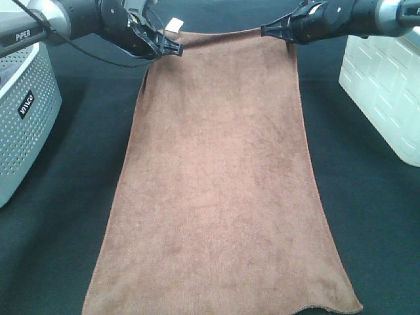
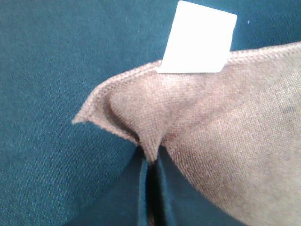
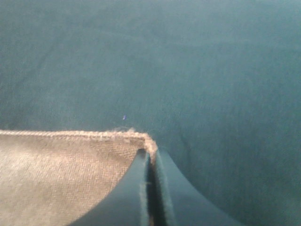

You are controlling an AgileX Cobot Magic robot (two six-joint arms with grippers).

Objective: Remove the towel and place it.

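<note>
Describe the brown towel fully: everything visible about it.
The towel is a large reddish-brown rectangle of soft, short-piled cloth with stitched hems and a small white tag at one far corner. It stretches lengthwise over the dark table cover, sloping up to the grippers, its near edge at the bottom of the overhead view. The left gripper pinches the tagged corner, which puckers between the closed jaws; the right gripper pinches the other far corner. The far edge between them is raised well off the table and stretched.

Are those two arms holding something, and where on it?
Yes: the brown towel. The left gripper pinches its tagged far corner, the right gripper the other far corner.
</note>
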